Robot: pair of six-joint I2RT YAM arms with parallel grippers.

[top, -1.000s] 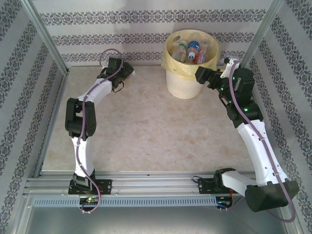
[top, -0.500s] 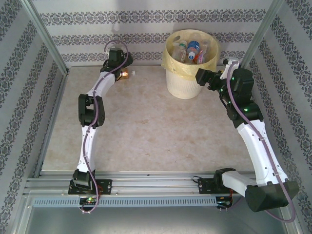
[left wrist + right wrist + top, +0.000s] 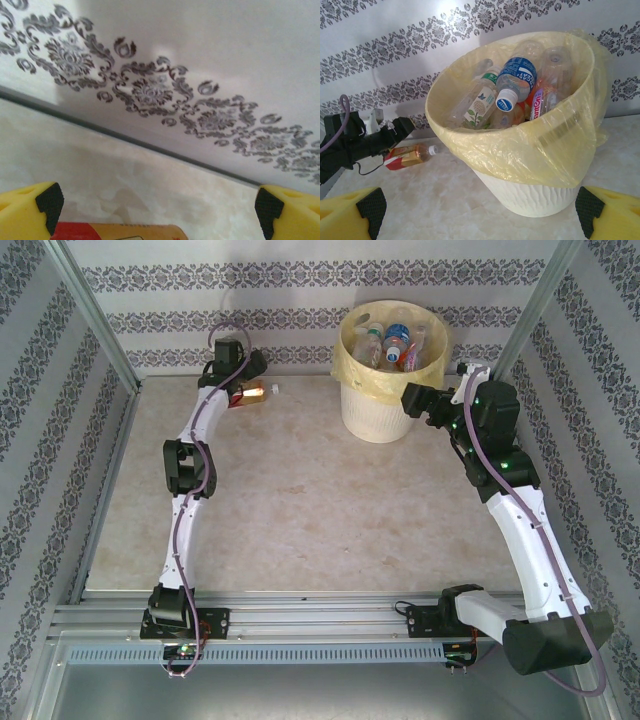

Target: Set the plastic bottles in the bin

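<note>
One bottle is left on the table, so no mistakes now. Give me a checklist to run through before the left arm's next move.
1. Left tool open: ok.
2. Bottle between its fingers: not yet; it lies below them, off-centre, toward one finger.
3. Gap to the wall: cannot tell; it stands close behind the bottle.
4. Room in the bin: ok; the bottles inside lie below the rim.
5. Right tool off the bin's mouth: ok; open, beside the bin.
</note>
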